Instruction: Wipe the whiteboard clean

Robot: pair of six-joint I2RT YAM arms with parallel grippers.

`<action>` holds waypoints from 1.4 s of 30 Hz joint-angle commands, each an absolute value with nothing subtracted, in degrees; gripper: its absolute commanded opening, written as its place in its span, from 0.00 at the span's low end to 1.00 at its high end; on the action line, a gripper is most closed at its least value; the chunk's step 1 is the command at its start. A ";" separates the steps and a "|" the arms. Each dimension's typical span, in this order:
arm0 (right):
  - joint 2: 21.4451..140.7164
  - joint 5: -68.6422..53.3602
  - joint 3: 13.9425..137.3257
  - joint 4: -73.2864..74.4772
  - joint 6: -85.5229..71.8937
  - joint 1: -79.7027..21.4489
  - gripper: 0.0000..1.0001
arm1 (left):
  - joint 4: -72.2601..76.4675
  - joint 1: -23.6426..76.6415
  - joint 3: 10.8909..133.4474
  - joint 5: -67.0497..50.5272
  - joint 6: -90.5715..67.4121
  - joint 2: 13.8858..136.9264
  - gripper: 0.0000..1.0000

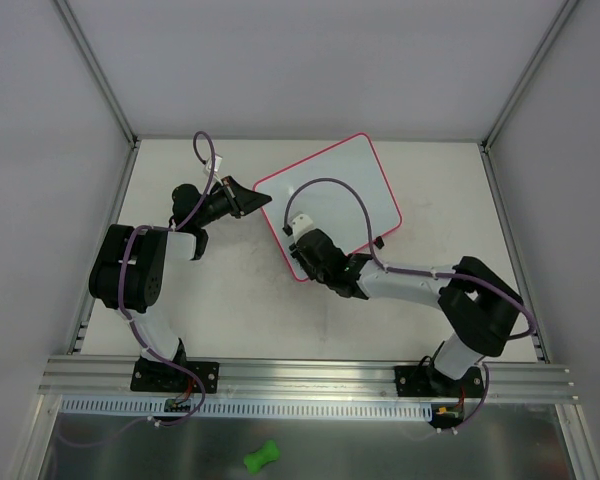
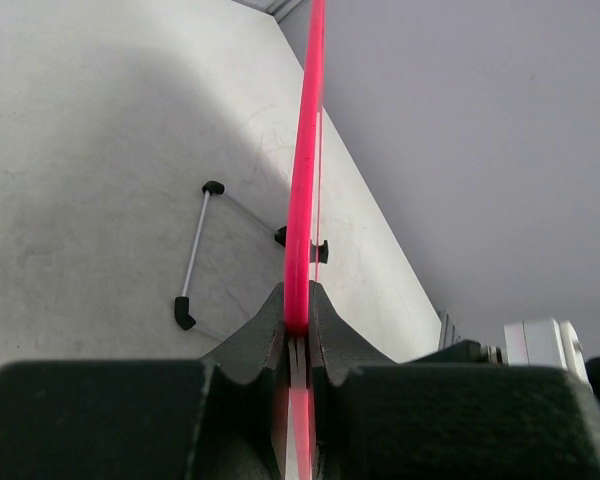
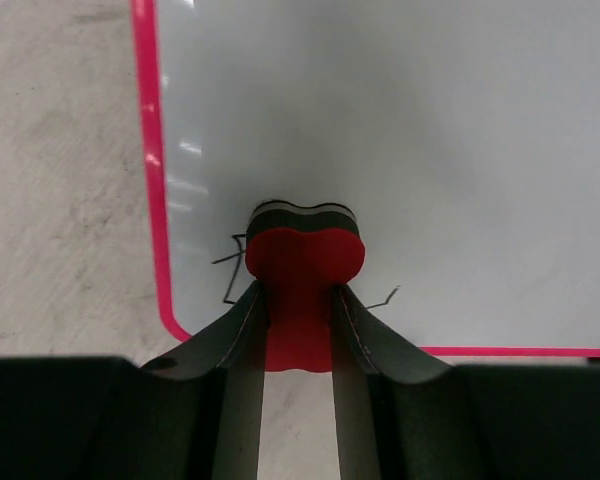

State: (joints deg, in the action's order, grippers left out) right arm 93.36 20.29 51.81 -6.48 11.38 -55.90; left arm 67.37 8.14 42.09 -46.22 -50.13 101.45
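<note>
The left fingers (image 2: 255, 345) are pinching the whiteboard (image 1: 340, 185) frame toward the worktop's (image 1: 230, 320) far edge; the right fingers (image 3: 235, 335), gripping the eraser (image 3: 302, 262), should be pressing flat across the marks (image 3: 230, 272).

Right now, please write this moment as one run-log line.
left gripper: shut on whiteboard edge | right gripper: shut on red eraser | eraser: at board corner | marker traces: beside eraser
</note>
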 commanded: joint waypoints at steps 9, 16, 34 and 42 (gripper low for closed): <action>101.87 24.60 60.29 1.58 7.65 -63.19 0.00 | 65.65 9.14 41.84 -49.31 -45.18 101.16 0.00; 100.64 26.72 60.82 4.91 6.51 -60.83 0.00 | 65.65 9.14 41.84 -49.31 -45.18 101.08 0.00; 95.19 15.65 61.96 11.87 5.71 -40.44 0.00 | 65.30 9.14 41.92 -49.31 -44.82 101.07 0.00; 90.88 13.28 53.36 -0.17 7.82 -40.95 0.00 | 65.30 9.14 42.01 -49.13 -44.82 101.16 0.00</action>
